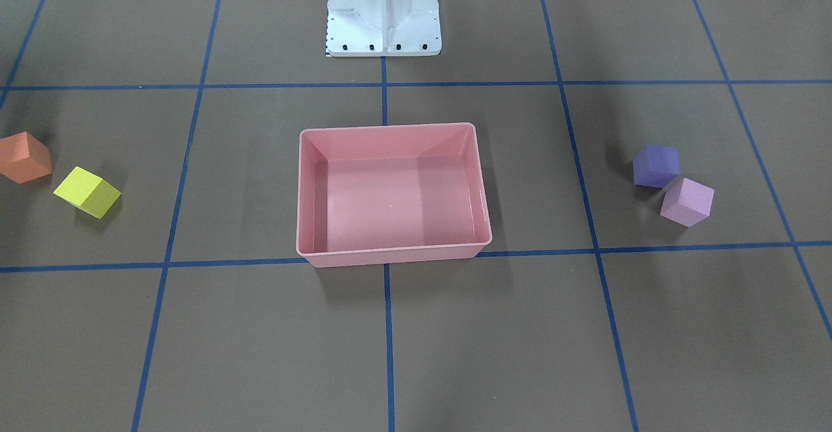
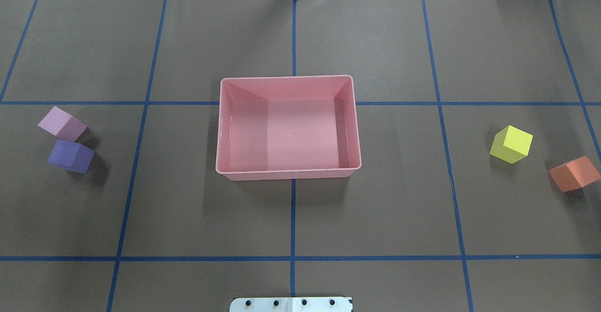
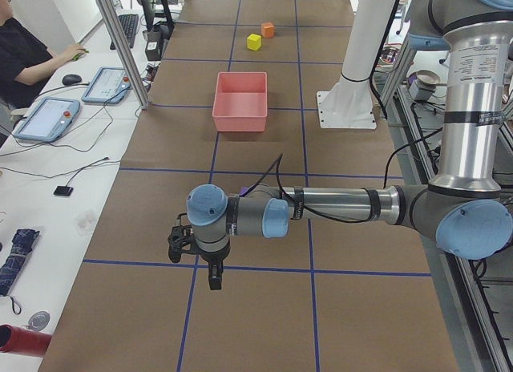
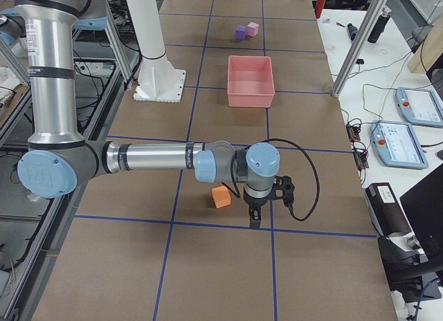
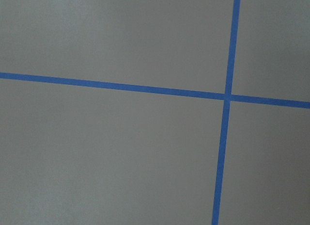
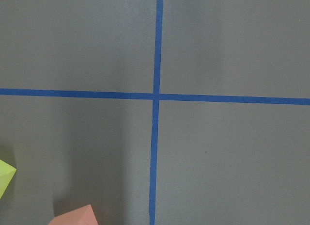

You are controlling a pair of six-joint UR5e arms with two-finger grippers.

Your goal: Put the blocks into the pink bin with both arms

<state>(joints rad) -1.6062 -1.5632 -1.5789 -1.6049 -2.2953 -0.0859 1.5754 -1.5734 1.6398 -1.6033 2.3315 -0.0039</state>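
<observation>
Bin (image 2: 288, 175) sitting empty; orange (image 2: 574, 173), yellow (image 2: 511, 144) lying right of it, purple (image 2: 70, 156), lilac (image 2: 61, 123) left. Left end effector (image 3: 213, 277), right end effector (image 4: 254, 217) hovering outboard of blocks; cannot tell grip, open or shut. Step, likely: first reach. Next: centring over nearest block.

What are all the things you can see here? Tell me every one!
pink bin: one, salmon pink, middle of the table, nothing inside
purple block: one, dark purple, robot's left side
lilac block: one, pale pink-lilac, right beside the purple one
yellow block: one, yellow, robot's right side
orange block: one, orange, near the yellow one, apart from it
table: one, brown with blue tape lines
pedestal: one, white, on the robot's side of the bin
person: one, black shirt, at a side desk
left arm: one, grey with light-blue caps, above the table's left end
right arm: one, same colours, above the right end
left tool: one, black, points down; open or shut unclear
right tool: one, black, beside the orange block; unclear too
</observation>
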